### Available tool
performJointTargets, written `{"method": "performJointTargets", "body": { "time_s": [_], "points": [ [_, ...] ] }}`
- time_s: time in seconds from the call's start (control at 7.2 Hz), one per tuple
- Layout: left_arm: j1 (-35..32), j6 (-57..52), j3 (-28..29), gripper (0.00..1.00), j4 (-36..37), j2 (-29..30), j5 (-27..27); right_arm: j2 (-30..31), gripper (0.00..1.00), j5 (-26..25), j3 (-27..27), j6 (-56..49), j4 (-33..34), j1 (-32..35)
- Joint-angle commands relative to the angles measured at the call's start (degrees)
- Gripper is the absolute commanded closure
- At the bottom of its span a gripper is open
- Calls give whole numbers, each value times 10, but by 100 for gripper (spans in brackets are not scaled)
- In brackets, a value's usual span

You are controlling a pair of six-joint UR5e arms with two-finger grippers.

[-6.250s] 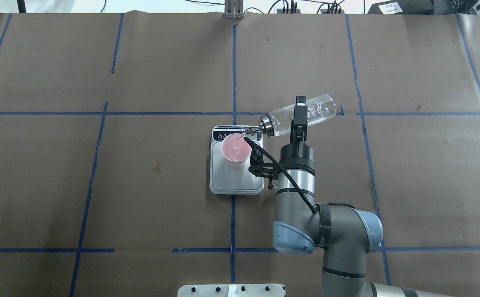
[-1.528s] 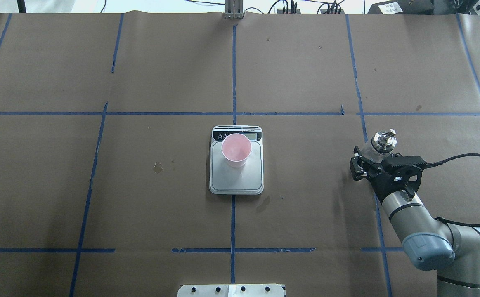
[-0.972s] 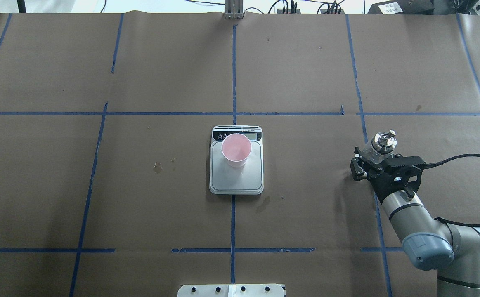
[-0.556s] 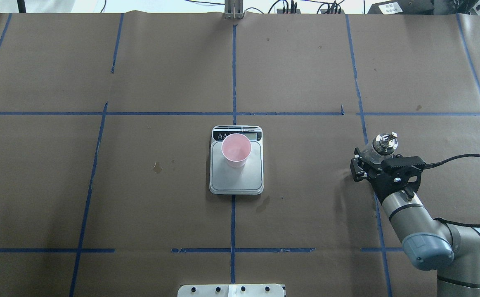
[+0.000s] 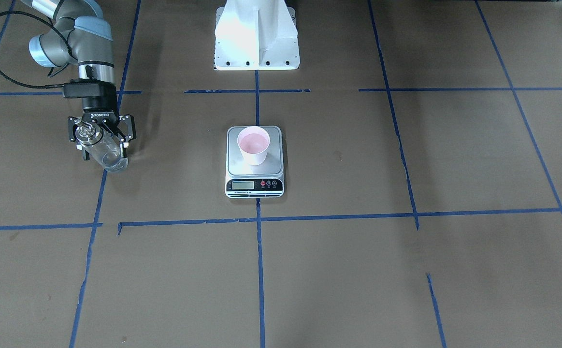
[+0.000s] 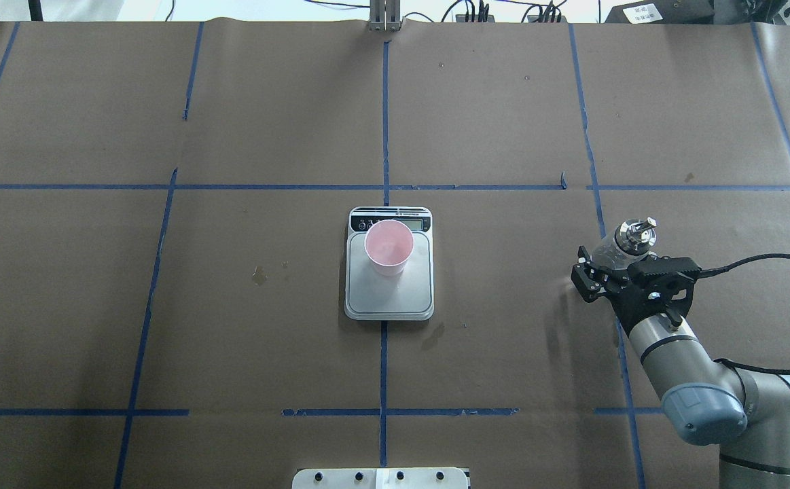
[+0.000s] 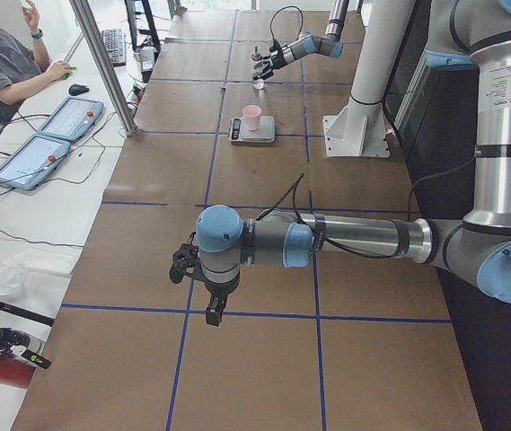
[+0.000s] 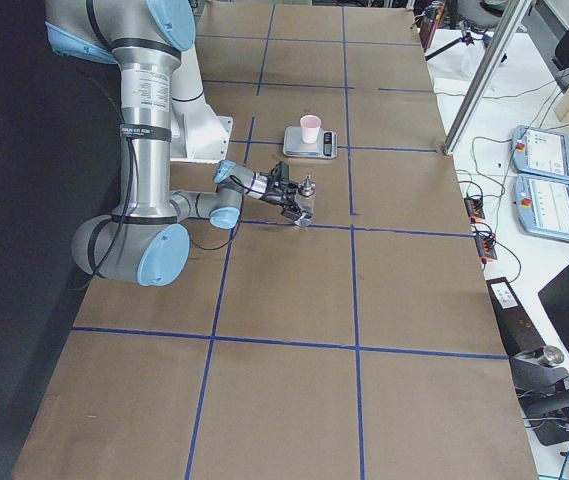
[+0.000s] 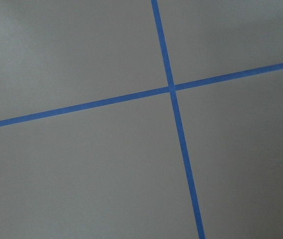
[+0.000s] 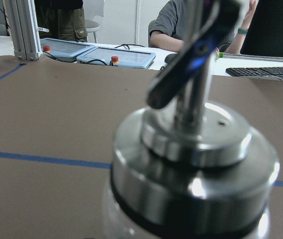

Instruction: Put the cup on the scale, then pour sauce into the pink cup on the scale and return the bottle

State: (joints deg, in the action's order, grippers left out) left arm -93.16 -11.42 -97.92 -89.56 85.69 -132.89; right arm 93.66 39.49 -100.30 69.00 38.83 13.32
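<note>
The pink cup (image 6: 388, 246) (image 5: 253, 144) stands upright on the steel platform of the white scale (image 6: 389, 303) (image 5: 254, 185) at the table's middle. The clear glass bottle (image 6: 608, 252) (image 5: 109, 155) with its silver cap (image 10: 196, 164) stands on the paper at the robot's right. My right gripper (image 6: 615, 263) (image 5: 101, 142) is low around the bottle, its fingers spread on either side with gaps showing. My left gripper (image 7: 207, 301) hangs over bare paper far to the robot's left; I cannot tell whether it is open or shut.
The white robot pedestal (image 5: 256, 38) stands at the table's robot side. A dark wet spot (image 6: 433, 335) lies just in front of the scale, and a small stain (image 6: 259, 274) lies to its left. Operators sit with tablets (image 10: 116, 56) beyond the far edge.
The right arm carried the bottle from pouring over the cup to the table's right and set it upright. In the last half second its fingers have spread away from the bottle.
</note>
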Motion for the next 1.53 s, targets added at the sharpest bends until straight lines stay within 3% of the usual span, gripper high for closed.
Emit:
{"method": "performJointTargets", "body": {
  "time_s": [0.0, 0.69, 1.11, 1.39],
  "points": [
    [0, 0, -1, 0, 0, 0, 0, 5, 0, -2, -2, 2, -3, 0],
    [0, -1, -1, 0, 0, -1, 0, 18, 0, -36, -2, 3, -28, -43],
    [-1, -2, -1, 0, 1, -1, 1, 69, 0, -100, -2, 3, -106, -120],
    [0, -2, -1, 0, 1, -1, 0, 105, 0, -119, -2, 26, -111, -148]
  ]
}}
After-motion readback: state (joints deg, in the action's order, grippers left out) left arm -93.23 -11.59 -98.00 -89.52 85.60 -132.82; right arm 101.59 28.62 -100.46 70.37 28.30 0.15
